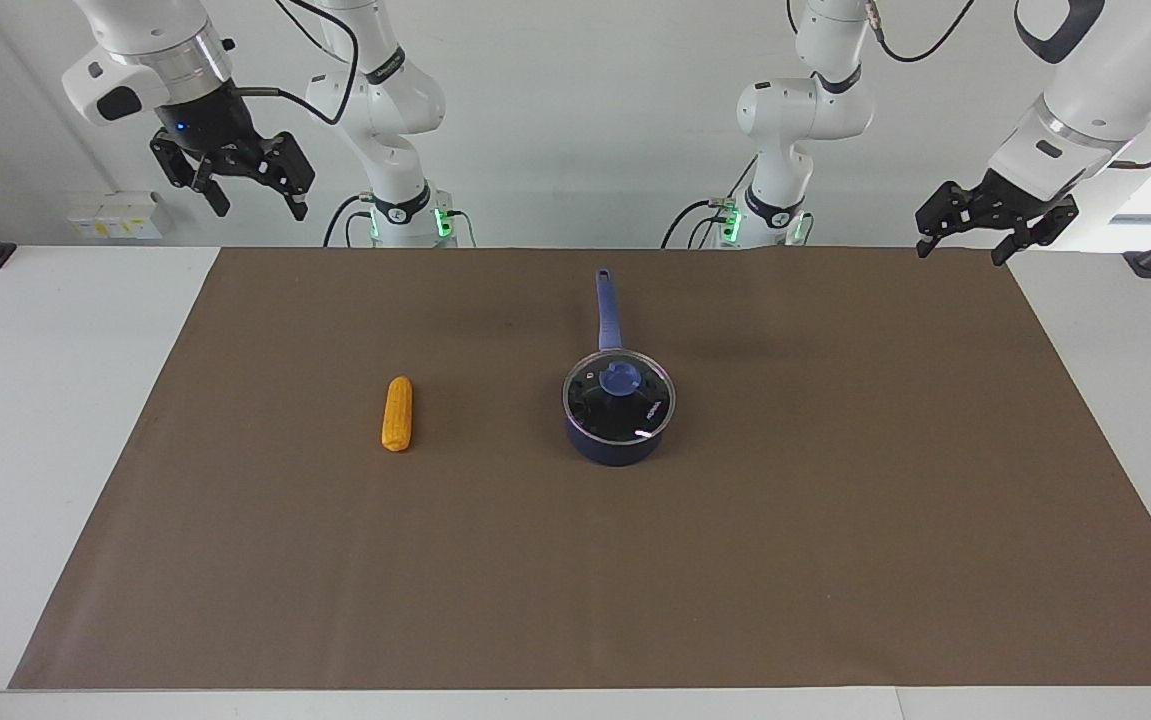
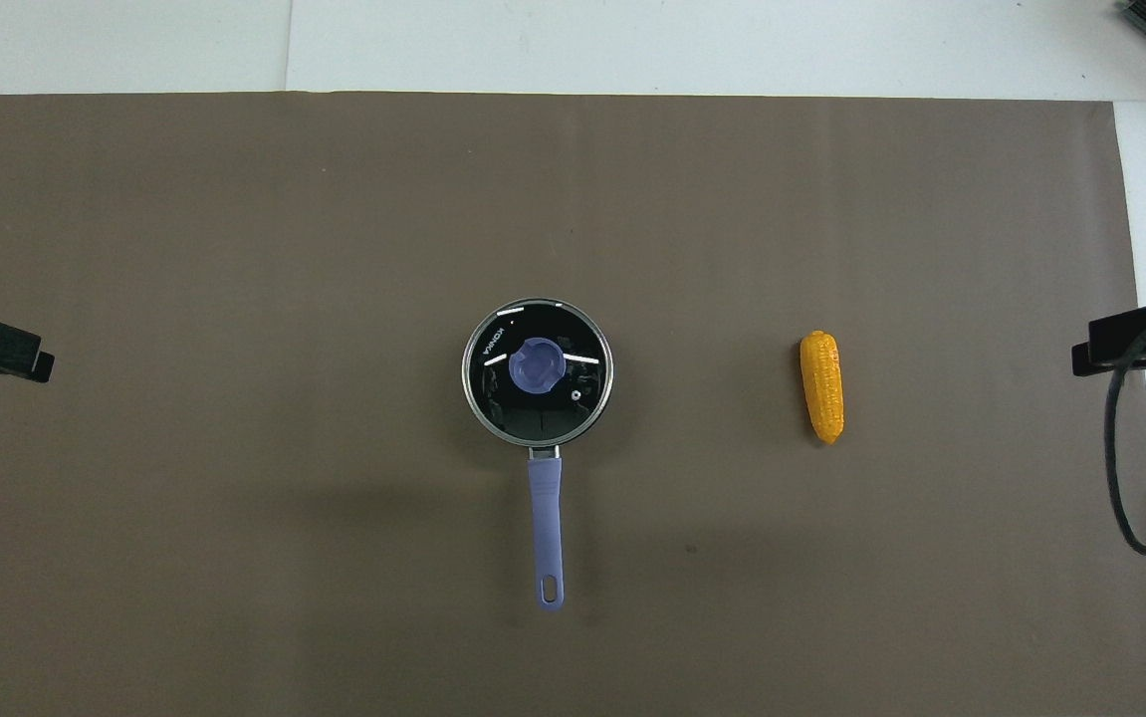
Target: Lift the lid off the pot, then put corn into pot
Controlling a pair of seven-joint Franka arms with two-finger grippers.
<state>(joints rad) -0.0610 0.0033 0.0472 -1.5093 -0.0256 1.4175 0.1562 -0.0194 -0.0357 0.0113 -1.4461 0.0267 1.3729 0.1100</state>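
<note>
The navy pot [image 1: 616, 452] stands mid-mat with its long blue handle [image 2: 546, 518] pointing toward the robots. The glass lid [image 1: 635, 410] with its blue knob [image 2: 537, 365] sits closed on the pot. The corn [image 1: 397, 413] lies on the mat beside the pot, toward the right arm's end; it also shows in the overhead view [image 2: 821, 386]. My right gripper [image 1: 257, 202] hangs open and empty high over its end of the table. My left gripper [image 1: 965, 250] hangs open and empty over the mat's edge at its own end. Both arms wait.
A brown mat [image 1: 835, 560] covers most of the white table [image 1: 25, 450]. The arm bases [image 1: 405, 215] stand at the mat's edge nearest the robots. A black cable [image 2: 1125, 478] hangs by the right gripper [image 2: 1130, 344].
</note>
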